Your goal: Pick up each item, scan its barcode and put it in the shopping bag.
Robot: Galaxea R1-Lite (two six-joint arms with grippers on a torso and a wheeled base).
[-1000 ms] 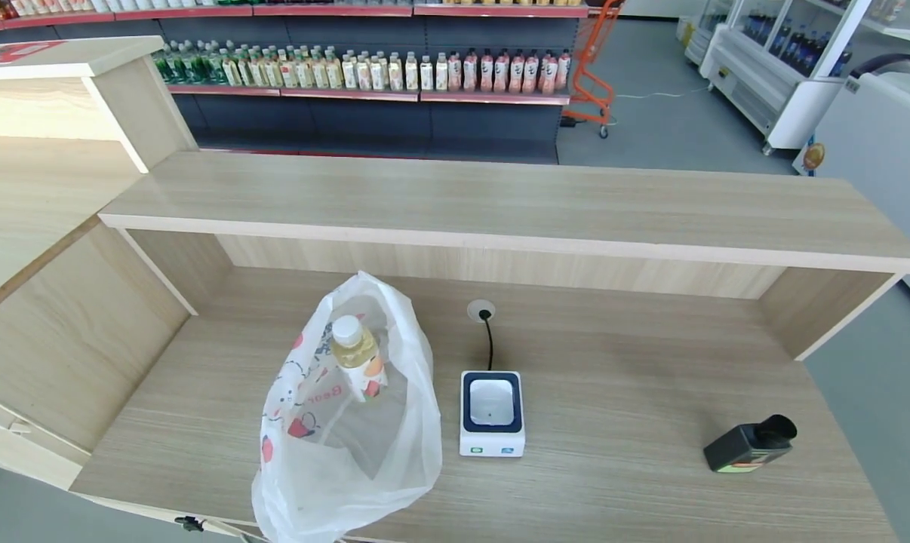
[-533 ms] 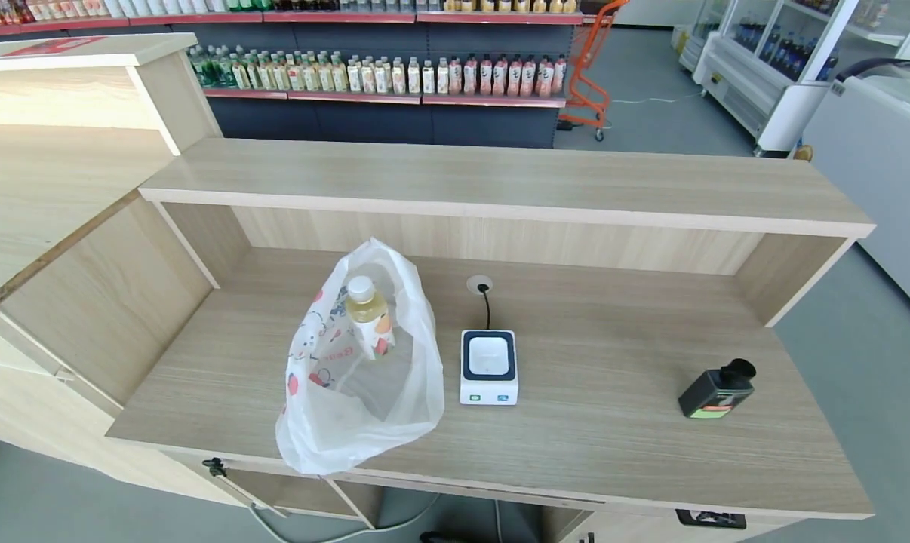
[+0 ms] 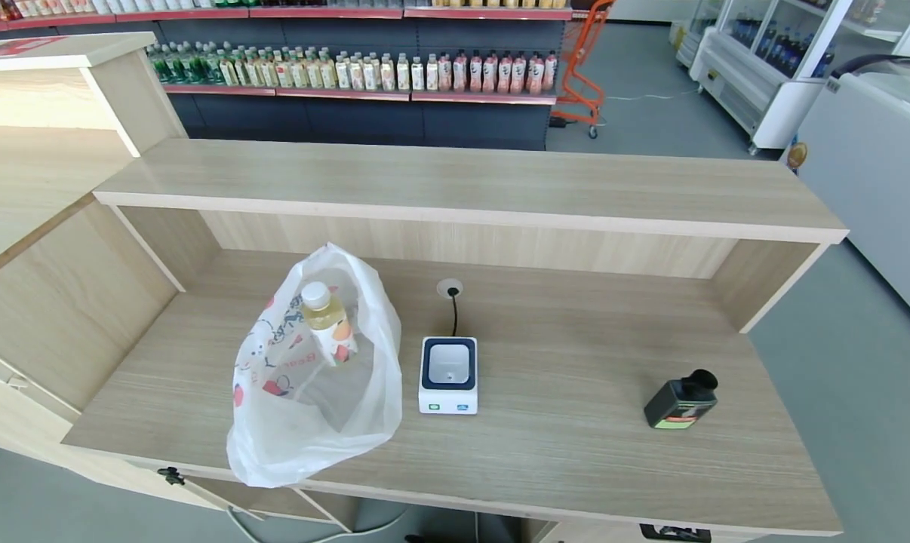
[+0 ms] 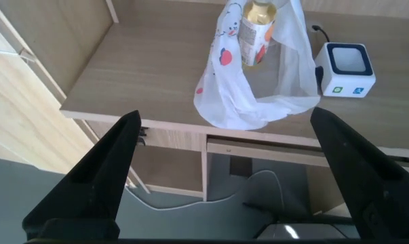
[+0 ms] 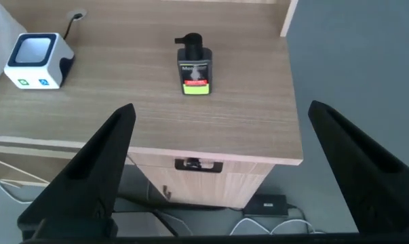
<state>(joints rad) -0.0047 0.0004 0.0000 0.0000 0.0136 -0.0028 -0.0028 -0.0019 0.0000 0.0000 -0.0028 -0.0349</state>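
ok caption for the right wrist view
Open right tool short of the counter, dark bottle and scanner resting on it.

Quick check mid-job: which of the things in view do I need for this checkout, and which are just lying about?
Job:
shopping bag
drink bottle, already inside the bag
barcode scanner
black bottle, on the counter right of the scanner, not yet bagged

Just about:
shelf of drinks
orange trolley
fridge cabinets
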